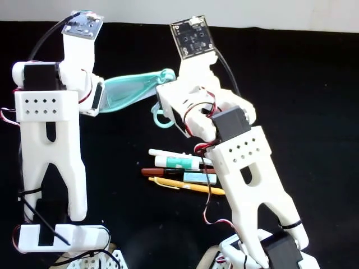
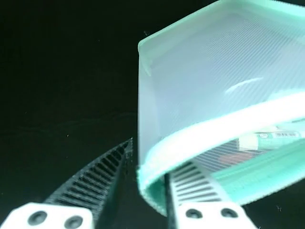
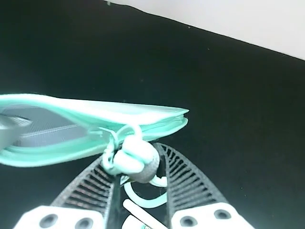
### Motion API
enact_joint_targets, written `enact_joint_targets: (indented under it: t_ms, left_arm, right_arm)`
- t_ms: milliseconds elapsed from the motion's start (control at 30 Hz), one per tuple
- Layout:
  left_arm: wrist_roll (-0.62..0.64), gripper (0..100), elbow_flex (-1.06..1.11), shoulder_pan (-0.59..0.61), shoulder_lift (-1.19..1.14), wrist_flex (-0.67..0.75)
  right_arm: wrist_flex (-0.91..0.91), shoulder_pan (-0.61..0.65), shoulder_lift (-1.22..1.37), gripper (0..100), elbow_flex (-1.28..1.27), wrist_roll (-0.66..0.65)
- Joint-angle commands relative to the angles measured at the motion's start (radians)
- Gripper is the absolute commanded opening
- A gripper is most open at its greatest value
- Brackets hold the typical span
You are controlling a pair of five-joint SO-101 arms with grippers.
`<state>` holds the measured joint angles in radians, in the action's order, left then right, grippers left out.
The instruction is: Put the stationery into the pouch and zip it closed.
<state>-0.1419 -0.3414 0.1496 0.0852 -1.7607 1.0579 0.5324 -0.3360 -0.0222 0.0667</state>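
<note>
A mint-green mesh pouch [image 1: 132, 88] hangs above the black table between the two arms. My left gripper [image 1: 102, 98] is open at one end; in the left wrist view the pouch [image 2: 214, 86] has its edge between that gripper's parted fingers. At the other end my right gripper [image 1: 166, 107] is shut on the zip pull [image 3: 136, 161], a bead on a green cord. Below the pouch, on the table, lie a white marker [image 1: 175, 161], a brown pen [image 1: 165, 172] and a yellow pen [image 1: 182, 185]. The marker [image 2: 269, 137] shows through the mesh.
The pens lie partly under the right arm's forearm [image 1: 252, 174]. A pale wall edge [image 1: 224, 11] runs along the far side of the black table [image 1: 314, 89]. Open black surface lies to the right and between the arm bases.
</note>
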Motion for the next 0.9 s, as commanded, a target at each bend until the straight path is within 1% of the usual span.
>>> enact_joint_targets:
  t_ms: [0,300,500,567,700,767,867]
  left_arm:
    - [-0.006,1,-0.028,0.021,0.039,-0.006]
    - [-0.005,1,-0.001,0.031,0.039,-0.006]
    - [0.051,1,-0.002,0.022,0.039,-0.006]
    - [0.052,1,-0.007,0.001,0.039,-0.006]
    - [0.101,1,-0.012,-0.077,0.038,-0.002]
    - [0.104,1,-0.010,-0.120,0.036,0.000]
    - [0.160,1,-0.010,-0.174,0.036,0.002]
  right_arm:
    - [0.001,-0.031,-0.001,0.6,0.042,0.005]
    - [0.001,-0.036,-0.004,0.6,0.041,0.008]
    - [0.001,-0.038,0.001,0.6,0.039,0.008]
    - [0.001,-0.038,0.001,0.6,0.039,0.003]
    - [0.007,-0.041,0.002,1.1,0.038,-0.012]
    - [0.019,-0.054,0.001,5.0,0.021,-0.043]
    - [0.062,-0.074,-0.007,17.7,-0.007,-0.051]
